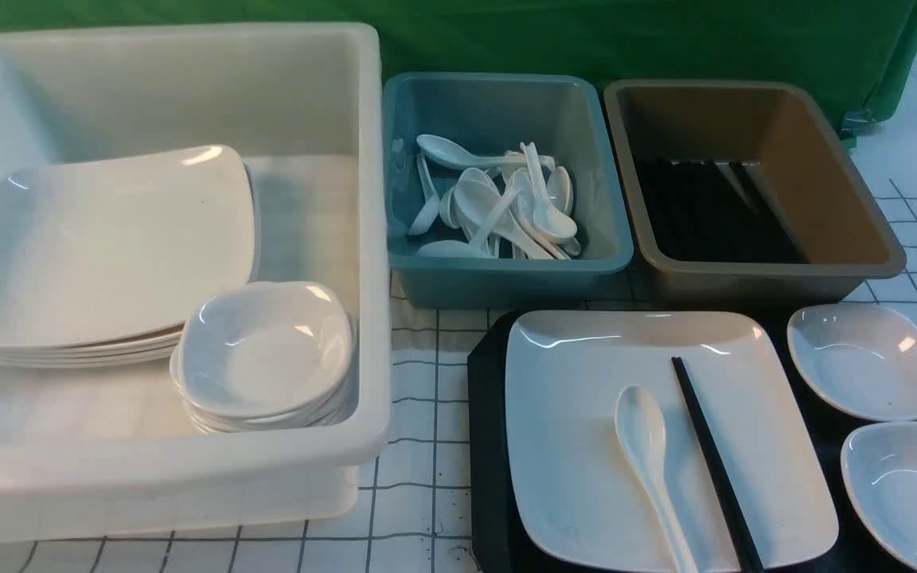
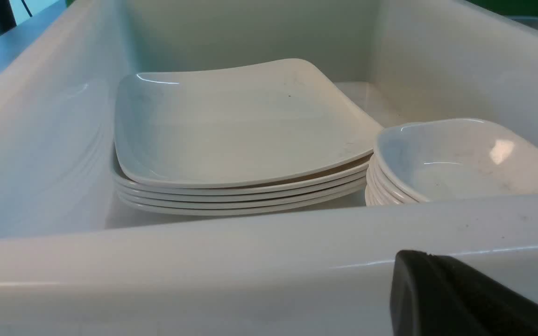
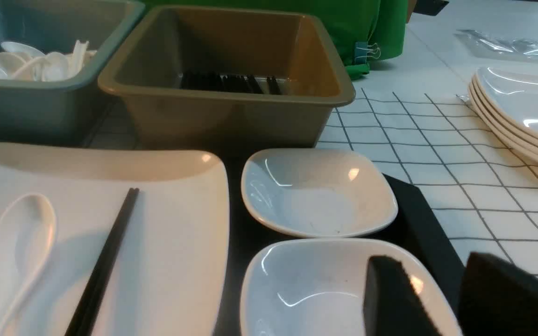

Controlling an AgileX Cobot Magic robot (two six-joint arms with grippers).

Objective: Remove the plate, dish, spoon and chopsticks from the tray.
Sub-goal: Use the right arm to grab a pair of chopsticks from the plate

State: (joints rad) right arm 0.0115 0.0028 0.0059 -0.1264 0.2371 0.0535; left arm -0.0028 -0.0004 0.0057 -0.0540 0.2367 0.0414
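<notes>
The black tray (image 1: 486, 446) lies at the front right. On it rests the large white plate (image 1: 586, 414), which carries the white spoon (image 1: 645, 446) and the black chopsticks (image 1: 709, 454) side by side. To the plate's right sit two small dishes, a far dish (image 1: 868, 362) and a near dish (image 1: 904, 493). In the right wrist view my right gripper (image 3: 430, 261) is open and well above the table, seen against the near dish (image 3: 306, 289). My left gripper (image 2: 418, 261) is shut and empty, just outside the white tub's front wall.
The big white tub (image 1: 371, 239) at left holds a stack of plates (image 1: 108, 247) and a stack of dishes (image 1: 263, 350). Behind the tray stand a blue tub (image 1: 506, 274) of spoons and a brown tub (image 1: 761, 274) of chopsticks. Another plate stack (image 3: 521, 112) lies on the table to the right.
</notes>
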